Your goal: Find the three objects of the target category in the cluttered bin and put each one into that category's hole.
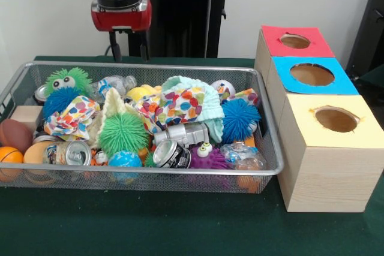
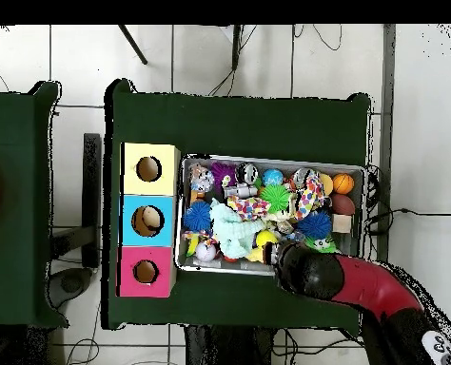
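The wire mesh bin (image 1: 150, 65) stands on the green table, full of mixed things; it also shows in the overhead view (image 2: 272, 159). In it lie a green spiky ball (image 1: 123, 133), a blue spiky ball (image 1: 240, 118), crushed cans (image 1: 171, 154), polka-dot cloths (image 1: 177, 103) and a mint cloth (image 1: 204, 97). My gripper (image 1: 128, 49) hangs above the bin's far left rim, open and empty, touching nothing. In the overhead view the gripper (image 2: 301, 269) is over the bin's edge nearest the robot.
Three wooden boxes with holes stand beside the bin: red top (image 1: 295, 41), blue top (image 1: 312, 75), yellow top (image 1: 336, 119). A brown football (image 1: 15, 134), an orange ball (image 1: 9, 155) and a wooden block (image 1: 27, 115) lie at the bin's left end.
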You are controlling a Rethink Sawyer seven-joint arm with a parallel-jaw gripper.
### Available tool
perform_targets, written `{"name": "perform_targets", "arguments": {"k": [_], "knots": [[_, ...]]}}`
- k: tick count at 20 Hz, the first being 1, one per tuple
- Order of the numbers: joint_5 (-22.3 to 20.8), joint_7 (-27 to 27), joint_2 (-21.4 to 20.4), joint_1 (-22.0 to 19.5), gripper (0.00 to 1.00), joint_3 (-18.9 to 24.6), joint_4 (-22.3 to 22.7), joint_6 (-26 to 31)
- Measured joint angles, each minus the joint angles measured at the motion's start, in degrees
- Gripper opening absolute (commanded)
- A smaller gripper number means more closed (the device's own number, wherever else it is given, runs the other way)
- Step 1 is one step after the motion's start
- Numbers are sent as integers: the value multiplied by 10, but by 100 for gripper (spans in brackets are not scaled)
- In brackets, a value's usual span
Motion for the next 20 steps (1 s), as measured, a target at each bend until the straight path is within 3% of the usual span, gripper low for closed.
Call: {"name": "perform_targets", "arguments": {"k": [10, 20], "knots": [[-9, 0, -2, -28, 100, 0, 0, 0], [-12, 0, 11, -30, 100, 0, -1, 0]]}}
